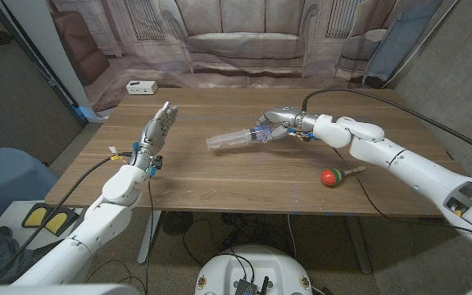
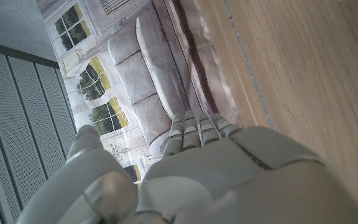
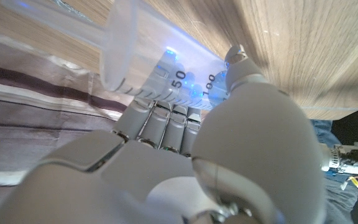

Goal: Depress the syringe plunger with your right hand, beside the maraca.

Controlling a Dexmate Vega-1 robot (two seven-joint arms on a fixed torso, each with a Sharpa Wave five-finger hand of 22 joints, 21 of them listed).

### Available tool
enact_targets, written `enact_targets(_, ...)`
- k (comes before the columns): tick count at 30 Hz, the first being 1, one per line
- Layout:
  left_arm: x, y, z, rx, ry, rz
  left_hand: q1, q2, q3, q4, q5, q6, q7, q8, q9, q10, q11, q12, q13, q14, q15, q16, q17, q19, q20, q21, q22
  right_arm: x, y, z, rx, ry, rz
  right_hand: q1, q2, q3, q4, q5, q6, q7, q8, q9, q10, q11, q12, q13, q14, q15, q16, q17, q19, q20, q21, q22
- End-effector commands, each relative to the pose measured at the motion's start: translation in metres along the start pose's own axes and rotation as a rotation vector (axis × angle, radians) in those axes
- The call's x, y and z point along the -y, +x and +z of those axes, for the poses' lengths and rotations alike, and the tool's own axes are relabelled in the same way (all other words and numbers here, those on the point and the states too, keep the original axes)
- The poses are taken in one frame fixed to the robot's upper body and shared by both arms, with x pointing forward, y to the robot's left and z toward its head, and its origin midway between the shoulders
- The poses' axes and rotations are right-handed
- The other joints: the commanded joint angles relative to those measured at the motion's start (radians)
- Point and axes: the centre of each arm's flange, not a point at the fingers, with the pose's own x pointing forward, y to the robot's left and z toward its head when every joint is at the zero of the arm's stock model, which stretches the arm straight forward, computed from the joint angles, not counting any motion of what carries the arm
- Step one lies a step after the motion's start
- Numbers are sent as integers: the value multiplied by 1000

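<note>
A clear plastic syringe lies across the middle of the wooden table, its plunger pointing toward picture left. My right hand grips its barrel, fingers curled around it, with a blue glow at the grip. In the right wrist view the syringe barrel with printed numbers 50 and 100 sits against my right hand's fingers. A maraca with a red and green head lies near the front right of the table, below my right forearm. My left hand stands upright at the table's left, fingers together and extended, holding nothing.
A white power strip sits at the far left corner. A black cable runs along my right arm over the table. A printed sofa backdrop hangs behind the table. My left hand faces it.
</note>
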Motion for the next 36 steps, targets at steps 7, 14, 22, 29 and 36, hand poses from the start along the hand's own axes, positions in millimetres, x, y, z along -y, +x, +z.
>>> enact_targets(7,-3,6,-1,-1,-4,-4,4,10,-1,0,-3,4,-5,0,5,-1,1,0,2,-6,6,-1,6,-2,6,4,5,-2,-9,-11,-70,212,-50,21,158,48,63,9,152,-97,1,5,21,7,-2,1,12,-57,-7,7,22,-13,4,4)
enact_targets(14,-5,9,4,10,10,-6,4,10,-2,0,-3,3,-5,-1,5,-2,1,0,2,-5,5,-1,6,-2,6,4,5,-4,-16,-11,-84,290,-116,15,159,54,71,11,160,-98,-3,4,28,2,-8,1,18,-59,-12,8,22,-11,5,4)
enact_targets(22,-4,15,10,19,22,-21,5,11,-2,0,-3,3,-5,0,5,-1,1,0,2,-5,5,-1,5,-2,6,5,5,-9,-23,-12,-102,366,-205,11,156,60,76,12,164,-100,-9,4,32,0,-16,1,25,-61,-15,11,22,-10,7,5)
enact_targets(29,-1,21,17,34,33,-36,5,11,-2,0,-3,4,-5,0,5,1,1,1,2,-5,5,-1,5,-1,6,5,5,-18,-26,-12,-122,426,-286,1,155,60,85,12,164,-103,-15,5,36,-8,-22,2,26,-65,-18,15,19,-12,7,5)
enact_targets(36,0,24,22,40,35,-48,6,11,-2,0,-3,7,-8,1,5,7,-4,3,2,0,-6,1,5,1,4,6,5,-19,-30,-13,-138,469,-332,-3,152,63,88,13,166,-107,-19,5,43,-10,-27,2,33,-65,-21,16,23,-12,10,6)
